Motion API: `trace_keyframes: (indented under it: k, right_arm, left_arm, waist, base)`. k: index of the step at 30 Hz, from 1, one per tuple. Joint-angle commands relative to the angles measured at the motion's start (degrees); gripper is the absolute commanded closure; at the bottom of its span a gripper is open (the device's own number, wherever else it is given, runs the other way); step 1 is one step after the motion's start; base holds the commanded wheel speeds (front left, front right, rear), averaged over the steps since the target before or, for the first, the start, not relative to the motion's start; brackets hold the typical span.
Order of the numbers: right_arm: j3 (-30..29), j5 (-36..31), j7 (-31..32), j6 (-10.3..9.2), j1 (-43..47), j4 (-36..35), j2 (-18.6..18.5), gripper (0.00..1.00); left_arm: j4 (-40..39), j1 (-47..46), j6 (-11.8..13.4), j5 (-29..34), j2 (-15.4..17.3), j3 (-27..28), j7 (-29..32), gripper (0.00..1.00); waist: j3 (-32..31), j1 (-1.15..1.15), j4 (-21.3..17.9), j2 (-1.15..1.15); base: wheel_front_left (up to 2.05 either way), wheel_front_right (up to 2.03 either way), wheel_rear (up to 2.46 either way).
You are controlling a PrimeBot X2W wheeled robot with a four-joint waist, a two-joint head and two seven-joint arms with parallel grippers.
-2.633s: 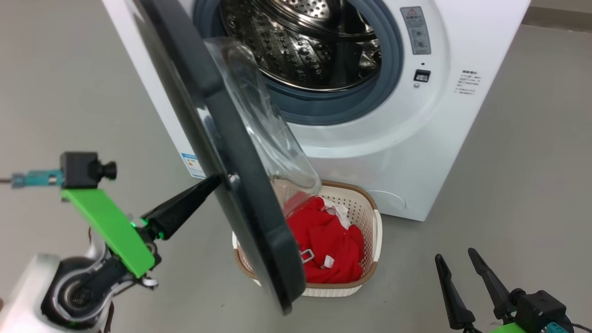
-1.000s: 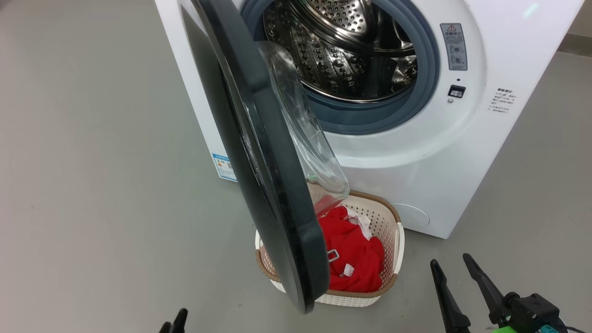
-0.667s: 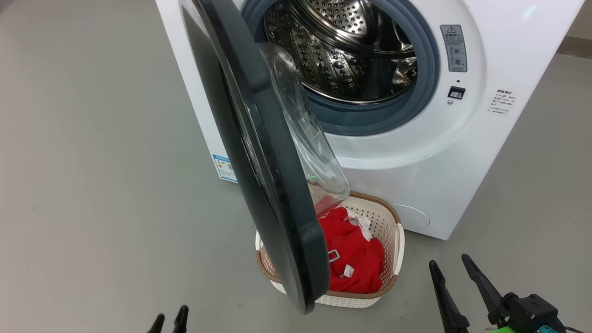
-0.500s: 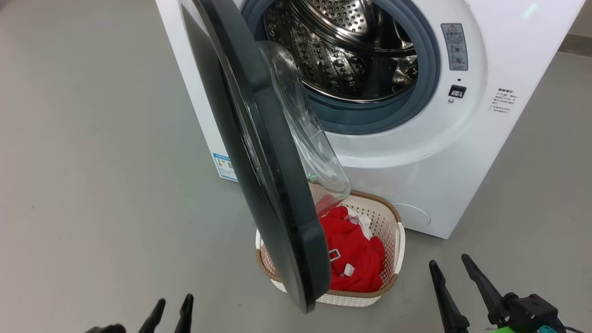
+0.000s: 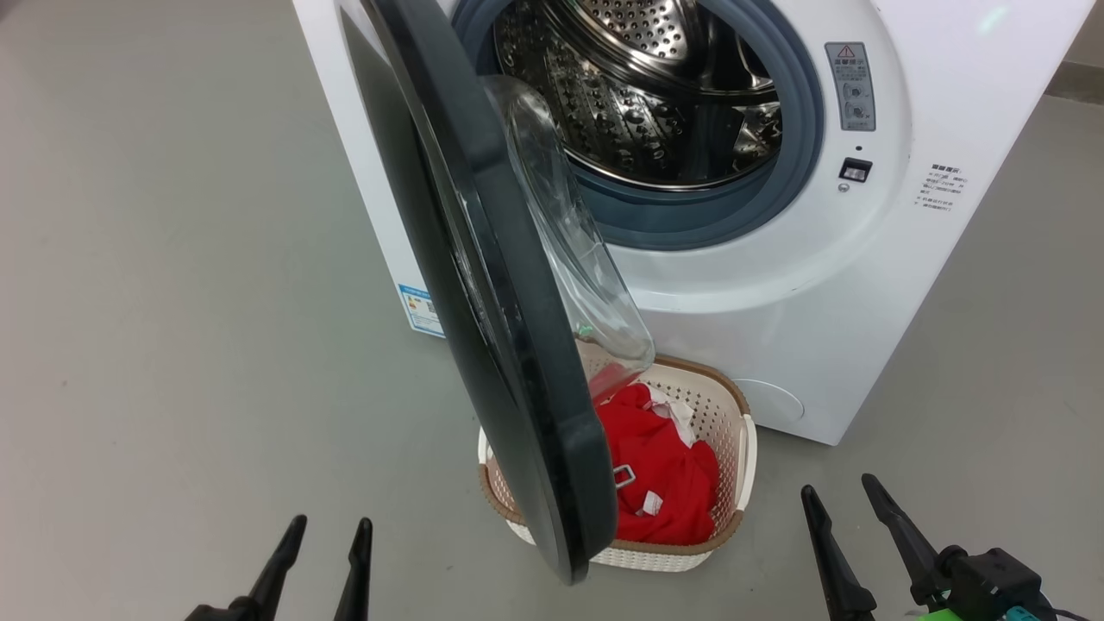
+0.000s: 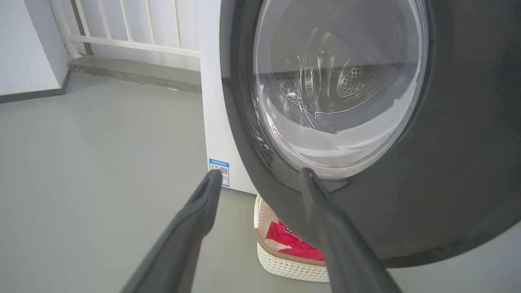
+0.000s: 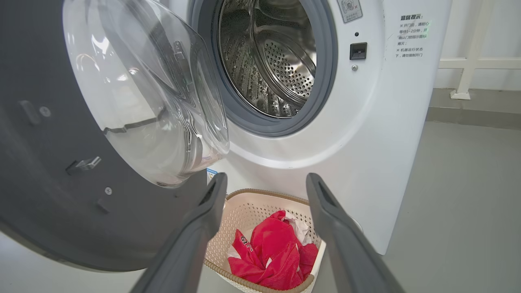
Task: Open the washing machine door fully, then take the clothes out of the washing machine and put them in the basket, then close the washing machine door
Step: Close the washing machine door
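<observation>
Your left gripper stood spread and held nothing, low at the left of the head view, fingers pointing up, clear of the door. Your right gripper was likewise spread and empty, low at the right.

The door had a wide dark rim and a bulging clear glass bowl. It hung about half open, edge-on to the head camera, over the left part of the basket. The basket sat on the grey floor, just before the washing machine. The red clothes, with white patches, lay in the basket. The steel drum looked bare.

2.6 s ago the left gripper's finger touched the door's outer rim. 1.0 s ago only its tips showed at the bottom edge, and they had since risen. The door had held its angle since then.

Writing: a grey sticker with a red warning triangle, Chinese text too small to read, and a blue label with a QR code.
</observation>
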Motion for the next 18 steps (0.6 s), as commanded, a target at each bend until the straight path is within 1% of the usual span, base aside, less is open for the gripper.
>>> trace_keyframes:
  k: [1, 8, 18]
  right_arm:
    - [1.4, -0.2, -0.4, 0.01, -1.0, -1.2, -0.5, 0.00]
    - [1.6, -0.3, -0.4, 0.01, -0.9, -1.0, -0.5, 0.00]
    - [1.5, -0.3, -0.4, 0.01, -1.1, -0.9, -0.5, 0.00]
  left_arm:
    - [-1.9, -0.4, -0.3, 0.7, 0.0, 2.3, -0.7, 0.00]
    - [-2.1, 0.5, -0.3, 3.0, -0.9, 3.2, -0.7, 0.00]
    - [-2.6, 0.4, -0.3, 2.6, -1.1, 3.8, -0.7, 0.00]
  waist:
    - [0.0, 0.00, 0.0, 0.00]
    - [-0.3, 0.00, 0.1, 0.00]
    - [-0.4, 0.00, 0.1, 0.00]
  base:
    - [0.00, 0.00, 0.00]
    - [0.00, 0.00, 0.00]
    - [0.00, 0.00, 0.00]
